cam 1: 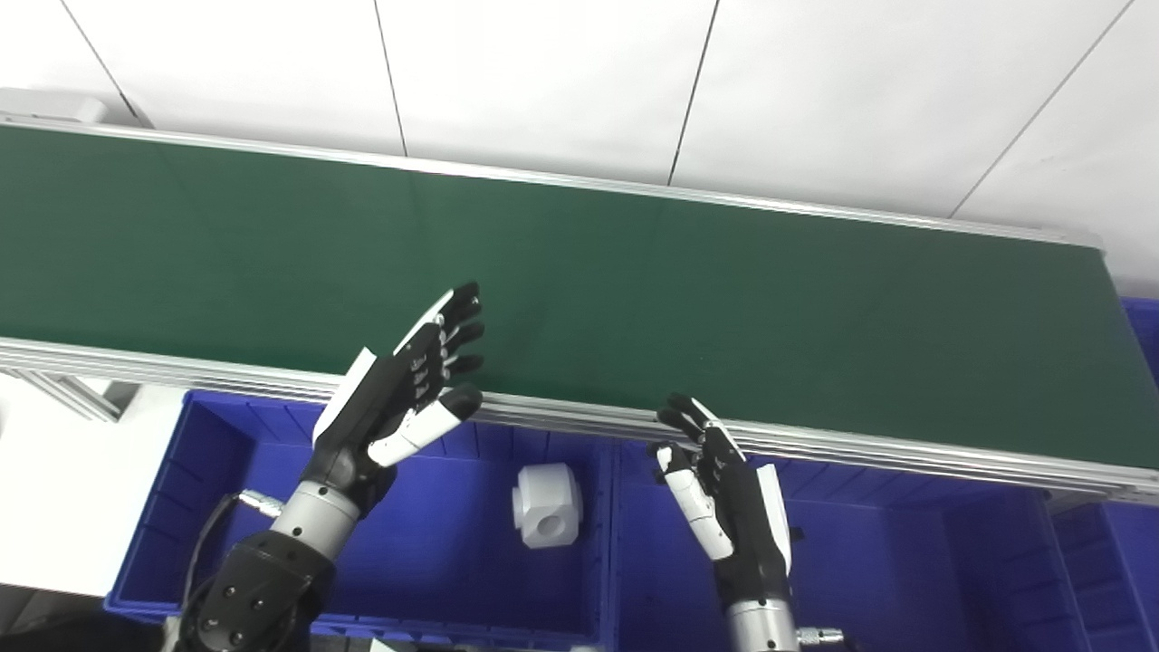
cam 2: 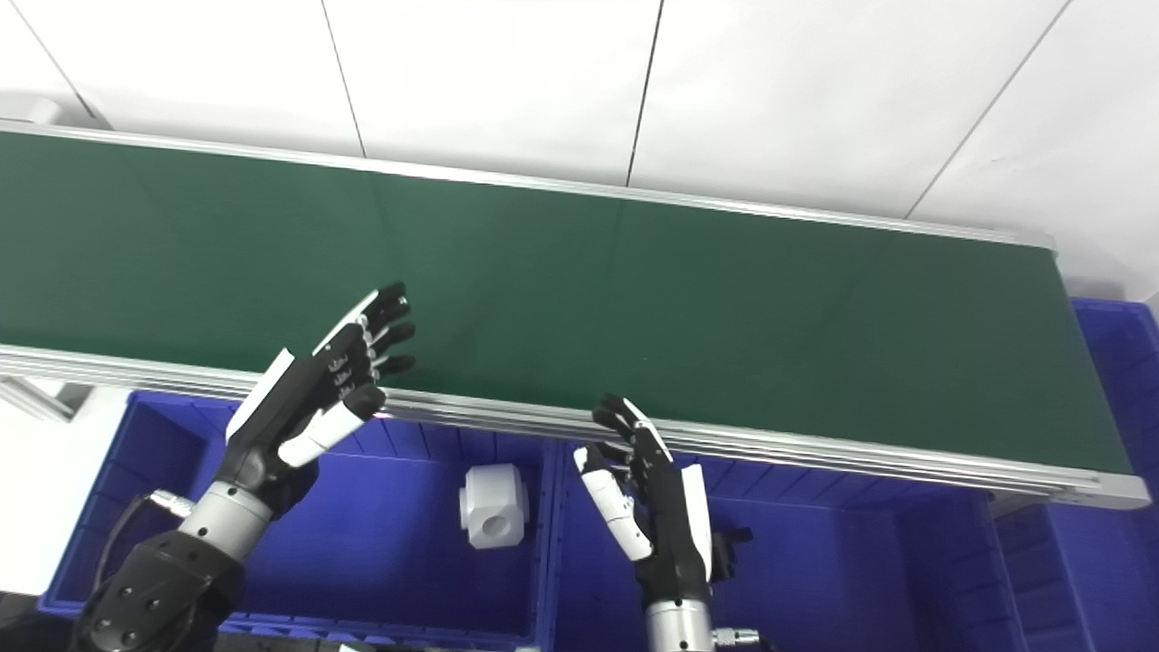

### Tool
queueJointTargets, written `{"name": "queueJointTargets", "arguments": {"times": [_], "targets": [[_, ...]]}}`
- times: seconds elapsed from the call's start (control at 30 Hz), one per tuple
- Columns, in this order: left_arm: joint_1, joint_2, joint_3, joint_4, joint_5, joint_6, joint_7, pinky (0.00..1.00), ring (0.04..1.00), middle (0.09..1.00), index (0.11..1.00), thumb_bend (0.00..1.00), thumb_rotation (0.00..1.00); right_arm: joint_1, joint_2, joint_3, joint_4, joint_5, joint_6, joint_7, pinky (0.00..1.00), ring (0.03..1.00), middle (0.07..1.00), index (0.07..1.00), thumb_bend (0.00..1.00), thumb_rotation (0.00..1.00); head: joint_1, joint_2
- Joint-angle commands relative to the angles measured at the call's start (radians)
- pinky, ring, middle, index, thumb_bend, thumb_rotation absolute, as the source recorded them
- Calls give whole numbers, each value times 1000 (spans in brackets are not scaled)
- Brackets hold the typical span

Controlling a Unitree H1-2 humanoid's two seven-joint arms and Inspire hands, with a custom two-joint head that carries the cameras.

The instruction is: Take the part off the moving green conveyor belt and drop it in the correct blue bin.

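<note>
White part (cam 1: 546, 505) lying in the left blue bin (cam 1: 217, 471) below the bare conveyor belt (cam 1: 634, 299), probably light, rigid, slick plastic, best gripped across flat faces; left hand (cam 1: 403, 389) and right hand (cam 1: 720, 489) empty, fingers wide.

Part (cam 1: 546, 505) lies in left bin (cam 1: 226, 471), before the belt (cam 1: 634, 299).

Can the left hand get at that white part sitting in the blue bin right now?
Probably yes. The left hand is open above the bin, and the white part lies uncovered beside it.
</note>
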Motion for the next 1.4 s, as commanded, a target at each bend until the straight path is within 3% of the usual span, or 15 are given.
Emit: {"name": "queueJointTargets", "arguments": {"times": [0.0, 0.17, 0.53, 0.63, 0.77, 0.83, 0.9, 0.97, 1.03, 1.13, 1.23, 1.37], "targets": [[-10, 17, 3, 9, -33, -44, 14, 880, 947, 967, 958, 779, 685, -7, 32, 26, -5, -12, -41, -21, 591, 685, 822, 851, 769, 855, -26, -4], [-16, 53, -4, 60, -67, -84, 15, 903, 957, 973, 967, 722, 647, -17, 49, 30, 19, 2, -39, -29, 576, 692, 824, 850, 791, 834, -60, -7], [-17, 90, -12, 92, -90, -131, 27, 916, 969, 955, 960, 709, 607, -43, 37, 40, 75, -15, -63, -52, 541, 682, 822, 840, 785, 859, -102, -24], [-19, 107, 11, 85, -115, -143, 29, 919, 965, 955, 959, 706, 629, -52, 44, 52, 92, -33, -57, -63, 565, 692, 831, 839, 785, 876, -179, -40], [-39, 124, 91, 68, -212, -150, 39, 947, 972, 967, 984, 663, 644, -66, 56, 62, 126, -50, -61, -86, 645, 727, 835, 837, 769, 865, -239, -53], [-50, 127, 118, 68, -226, -157, 53, 992, 996, 983, 997, 666, 652, -73, 58, 65, 139, -52, -61, -93, 654, 734, 839, 836, 786, 880, -241, -54], [-50, 122, 122, 77, -195, -175, 76, 890, 935, 932, 949, 670, 685, -79, 58, 66, 147, -48, -64, -96, 661, 737, 835, 837, 777, 877, -241, -54], [-47, 121, 108, 111, -197, -203, 66, 876, 924, 921, 931, 638, 669, -82, 58, 68, 151, -43, -68, -100, 677, 748, 832, 839, 779, 871, -240, -51], [-44, 124, 87, 146, -215, -227, 45, 980, 980, 972, 983, 593, 645, -80, 58, 70, 147, -43, -66, -102, 670, 740, 827, 836, 774, 870, -232, -47], [-42, 127, 65, 165, -210, -252, 44, 998, 987, 981, 994, 604, 636, -76, 54, 69, 136, -41, -61, -99, 650, 730, 830, 835, 774, 870, -210, -41], [-39, 125, 56, 171, -176, -264, 65, 934, 950, 954, 971, 651, 628, -73, 47, 69, 126, -43, -58, -95, 650, 730, 842, 840, 776, 887, -195, -37], [-32, 115, 48, 167, -128, -278, 95, 921, 930, 932, 944, 695, 605, -65, 36, 68, 108, -40, -57, -92, 643, 717, 833, 836, 784, 898, -154, -30]]}}
